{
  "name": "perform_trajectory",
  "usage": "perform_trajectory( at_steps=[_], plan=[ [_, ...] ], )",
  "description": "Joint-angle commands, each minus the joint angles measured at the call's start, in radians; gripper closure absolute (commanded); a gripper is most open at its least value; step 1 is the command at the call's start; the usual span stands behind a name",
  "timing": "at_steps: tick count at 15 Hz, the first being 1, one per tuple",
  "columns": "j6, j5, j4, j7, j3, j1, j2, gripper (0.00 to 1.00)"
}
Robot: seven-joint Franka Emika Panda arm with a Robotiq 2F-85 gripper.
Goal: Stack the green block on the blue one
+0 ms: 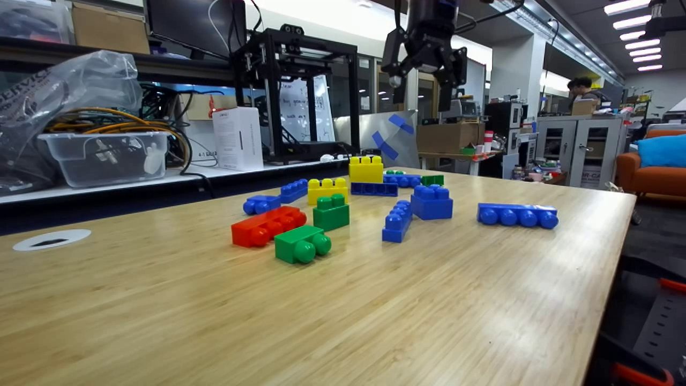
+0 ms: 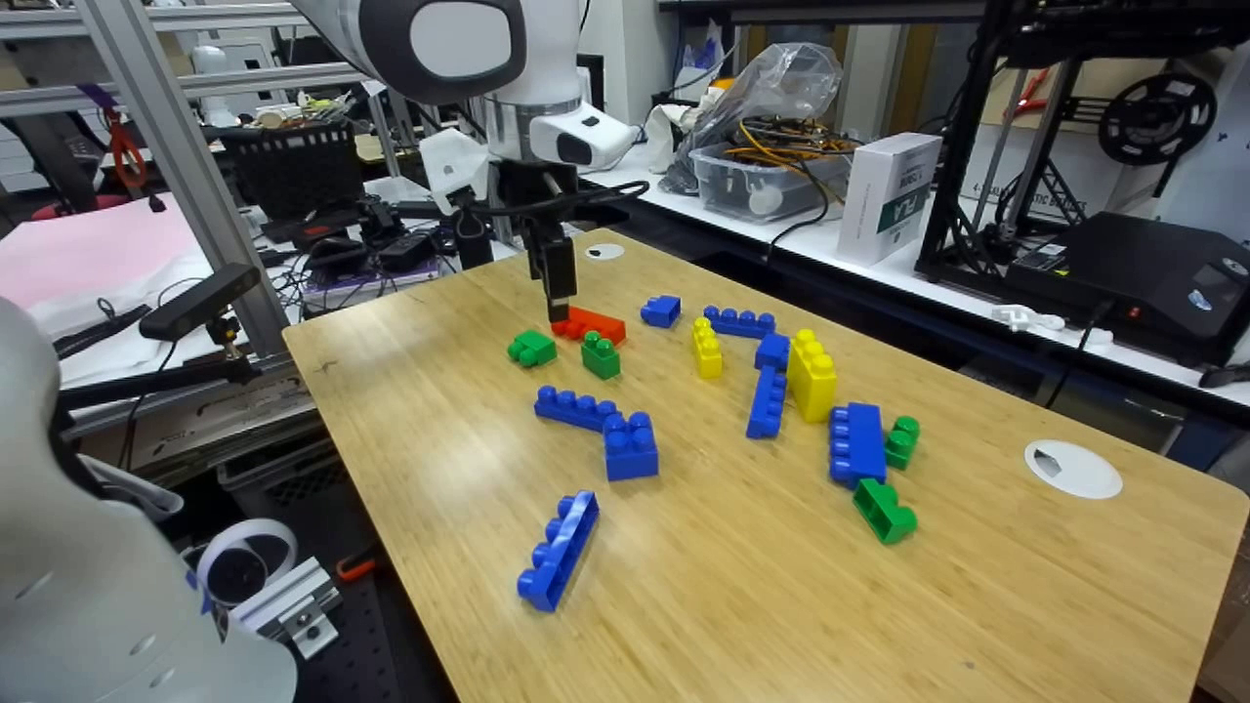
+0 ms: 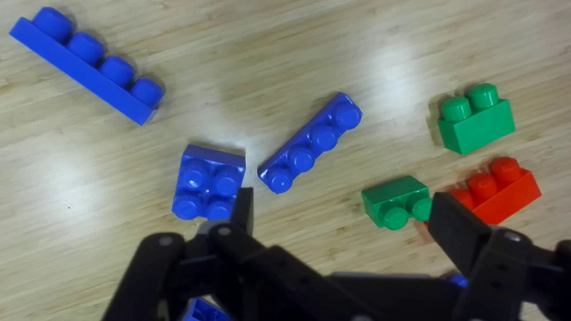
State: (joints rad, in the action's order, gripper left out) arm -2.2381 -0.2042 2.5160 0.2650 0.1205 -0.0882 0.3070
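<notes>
Your claw (image 3: 341, 198) hangs wide and empty above the desk (image 1: 375, 311); the upright two-stud green brick (image 3: 393, 199) stands just beside the red studded brick (image 3: 502, 199), so an off-centre descent could hit the latter and shove both.

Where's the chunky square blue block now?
The chunky square blue block is right of centre in an exterior view, with a long blue strip at its left.

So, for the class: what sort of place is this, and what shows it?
Probably a lab or workshop, judging by the robot arm, what looks like a 3D printer, and a clear tub heaped with cables.
</notes>
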Motion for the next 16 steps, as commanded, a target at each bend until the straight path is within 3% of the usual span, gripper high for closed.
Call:
perform_trajectory(
  at_steps=[1,6,16],
  plan=[
    [-0.078,0.001,-0.042,0.081,0.025,0.001,-0.082,0.0],
    [-0.114,0.033,-0.18,0.205,0.038,0.004,-0.243,0.0],
    [-0.063,0.021,-0.57,0.479,-0.023,-0.045,-0.636,0.0]
  ],
)
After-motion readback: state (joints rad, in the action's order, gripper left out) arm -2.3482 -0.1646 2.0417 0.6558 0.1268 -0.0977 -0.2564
